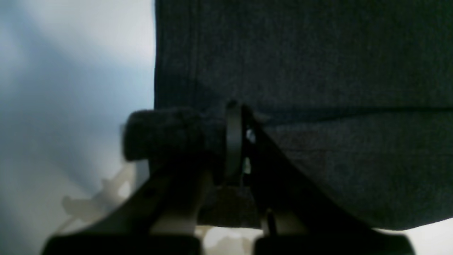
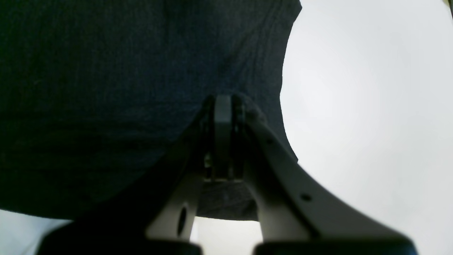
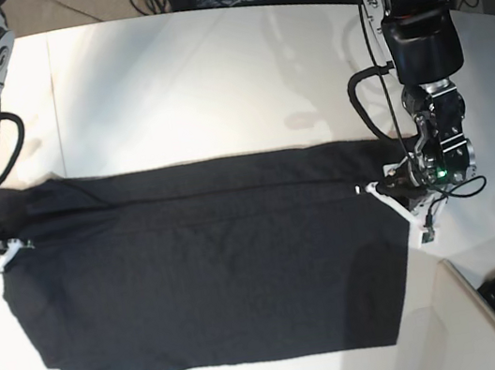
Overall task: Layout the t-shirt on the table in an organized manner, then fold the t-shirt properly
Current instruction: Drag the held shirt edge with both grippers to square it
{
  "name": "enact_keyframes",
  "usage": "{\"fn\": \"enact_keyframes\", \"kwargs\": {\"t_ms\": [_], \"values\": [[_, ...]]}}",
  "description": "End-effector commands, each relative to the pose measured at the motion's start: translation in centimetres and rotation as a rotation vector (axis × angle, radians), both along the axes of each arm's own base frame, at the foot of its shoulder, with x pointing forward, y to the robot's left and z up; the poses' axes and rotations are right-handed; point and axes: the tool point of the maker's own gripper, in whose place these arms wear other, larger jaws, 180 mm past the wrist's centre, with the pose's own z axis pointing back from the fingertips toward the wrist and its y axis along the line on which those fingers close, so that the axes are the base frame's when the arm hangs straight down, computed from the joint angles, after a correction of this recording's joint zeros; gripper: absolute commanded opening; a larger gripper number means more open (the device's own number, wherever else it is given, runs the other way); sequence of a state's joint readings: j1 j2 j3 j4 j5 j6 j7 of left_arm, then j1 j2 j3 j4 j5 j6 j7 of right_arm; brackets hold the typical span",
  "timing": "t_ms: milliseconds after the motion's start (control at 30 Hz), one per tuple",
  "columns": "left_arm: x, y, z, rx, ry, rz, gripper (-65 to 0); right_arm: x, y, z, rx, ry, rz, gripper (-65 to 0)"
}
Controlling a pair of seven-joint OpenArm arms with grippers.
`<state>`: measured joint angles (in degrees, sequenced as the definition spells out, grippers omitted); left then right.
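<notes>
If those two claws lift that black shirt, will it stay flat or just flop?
Probably flop: the shirt lies limp on the table, with soft creases along its top. Pinched at opposite edges by the left claw and right claw, its middle would likely sag. It looks light and unlikely to slip from shut claws.

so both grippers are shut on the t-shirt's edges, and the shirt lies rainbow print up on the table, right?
Not quite. Both the left gripper and right gripper are shut on the t-shirt at its edges, and it lies on the table. But no rainbow print shows: the base view has only plain black fabric facing up.
</notes>
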<state>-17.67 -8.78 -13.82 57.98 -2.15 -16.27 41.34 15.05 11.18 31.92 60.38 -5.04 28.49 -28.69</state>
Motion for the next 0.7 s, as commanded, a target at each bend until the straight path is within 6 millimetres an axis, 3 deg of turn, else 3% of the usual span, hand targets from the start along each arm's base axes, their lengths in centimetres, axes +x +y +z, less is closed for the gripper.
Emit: {"fn": "enact_keyframes", "kwargs": {"t_ms": [0, 33, 133, 167, 200, 267, 333, 467, 567, 667], "values": [[1.6, 0.5, 1.7, 0.004, -0.057, 0.009, -65.0, 1.4, -1.1, 2.0, -0.020, -0.061, -0.013, -65.0], [1.6, 0.5, 1.8, 0.004, -0.058, 0.009, -59.4, 1.5, -1.1, 2.1, -0.022, -0.065, -0.012, -57.0], [2.2, 0.6, 2.4, 0.003, -0.079, 0.010, -29.8, 1.8, -1.2, 2.5, -0.024, -0.082, -0.014, -26.3], [2.8, 0.6, 2.9, 0.002, -0.105, 0.010, -20.9, 1.9, -1.4, 2.8, -0.022, -0.104, -0.021, -19.1], [3.3, 0.6, 3.3, -0.001, -0.135, 0.012, -12.5, 2.0, -2.2, 3.6, -0.024, -0.148, -0.046, -15.3], [3.6, 1.8, 4.0, -0.017, -0.185, 0.062, -3.0, 1.7, -4.0, 5.2, -0.020, -0.236, -0.123, -15.0], [3.4, 4.0, 5.0, -0.066, -0.230, 0.161, -0.3, 0.5, -5.2, 6.3, -0.025, -0.282, -0.187, -14.9], [-0.3, 6.7, 5.0, -0.249, -0.314, 0.356, -0.3, -2.9, -6.6, 7.5, -0.082, -0.315, -0.248, -14.9], [-4.8, 6.9, 3.6, -0.322, -0.310, 0.401, -0.3, -6.1, -5.4, 5.8, -0.098, -0.264, -0.240, -14.9], [-8.1, 6.5, 1.8, -0.387, -0.276, 0.442, -0.3, -8.3, -4.4, 4.4, 0.001, -0.283, -0.302, -14.9]]}}
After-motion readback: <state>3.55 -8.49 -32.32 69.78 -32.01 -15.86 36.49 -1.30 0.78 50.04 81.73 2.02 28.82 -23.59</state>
